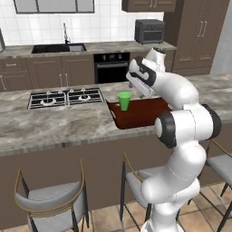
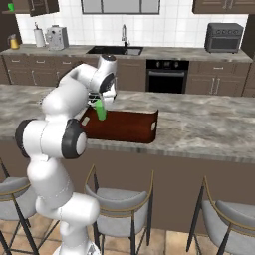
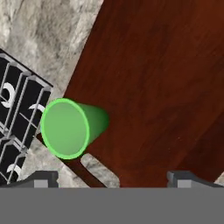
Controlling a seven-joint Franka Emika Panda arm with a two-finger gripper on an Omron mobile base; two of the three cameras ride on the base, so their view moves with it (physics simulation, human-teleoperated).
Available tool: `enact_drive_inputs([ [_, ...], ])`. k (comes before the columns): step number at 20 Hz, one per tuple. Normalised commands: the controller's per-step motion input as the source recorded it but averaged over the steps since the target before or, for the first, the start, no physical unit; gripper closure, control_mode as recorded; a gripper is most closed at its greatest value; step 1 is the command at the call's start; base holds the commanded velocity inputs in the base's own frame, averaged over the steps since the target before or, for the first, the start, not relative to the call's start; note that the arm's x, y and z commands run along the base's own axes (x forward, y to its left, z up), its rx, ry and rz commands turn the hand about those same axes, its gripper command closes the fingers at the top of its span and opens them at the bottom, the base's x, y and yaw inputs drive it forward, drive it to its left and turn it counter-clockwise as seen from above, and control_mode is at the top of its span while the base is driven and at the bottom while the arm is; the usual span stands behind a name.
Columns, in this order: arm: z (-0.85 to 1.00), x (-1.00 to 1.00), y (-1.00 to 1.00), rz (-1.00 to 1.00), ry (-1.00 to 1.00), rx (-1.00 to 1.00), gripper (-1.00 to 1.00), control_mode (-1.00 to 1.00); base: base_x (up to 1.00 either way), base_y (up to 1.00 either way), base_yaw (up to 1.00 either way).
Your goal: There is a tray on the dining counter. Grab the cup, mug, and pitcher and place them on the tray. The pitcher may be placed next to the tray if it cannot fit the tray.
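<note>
Hand view: we see our claw spread wide and holding nothing, above the tray; the cup stands upright on the tray's end nearest the hob.

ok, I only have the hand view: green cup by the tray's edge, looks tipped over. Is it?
Observer: No. In the left base view the cup stands upright on the tray, at the end nearest the hob.
Operator: Gripper clear of it?
Observer: Yes. The gripper is open and holds nothing. The base views show the hand above the tray, beside the cup and apart from it.
Operator: Mug or pitcher on the tray?
Observer: None on the part I can see, though the arm hides some of it. The right base view shows a small amber-yellow thing on the back worktop, far left. It is too small to name.
</note>
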Motion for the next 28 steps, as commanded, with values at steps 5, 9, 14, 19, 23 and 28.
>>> enact_drive_inputs([
  [5, 0.02, -1.00, -0.16, 0.17, 0.00, -0.10, -1.00, -1.00, 0.00, 0.00, 0.00],
  [9, 0.41, -0.67, 0.00, 0.35, 0.00, -0.05, -1.00, -1.00, 0.00, 0.00, 0.00],
  [14, 0.51, -0.56, 0.00, 0.30, 0.00, -0.14, -1.00, -1.00, 0.00, 0.00, 0.00],
  [19, 0.46, -0.92, 0.02, 0.15, -0.05, -0.28, -1.00, -1.00, 0.00, 0.00, 0.00],
  [23, 0.47, -1.00, 0.00, 0.15, -0.18, -0.19, -1.00, -1.00, 0.00, 0.00, 0.00],
  [28, 0.40, -1.00, 0.00, 0.19, -0.07, -0.04, -1.00, -1.00, 0.00, 0.00, 0.00],
])
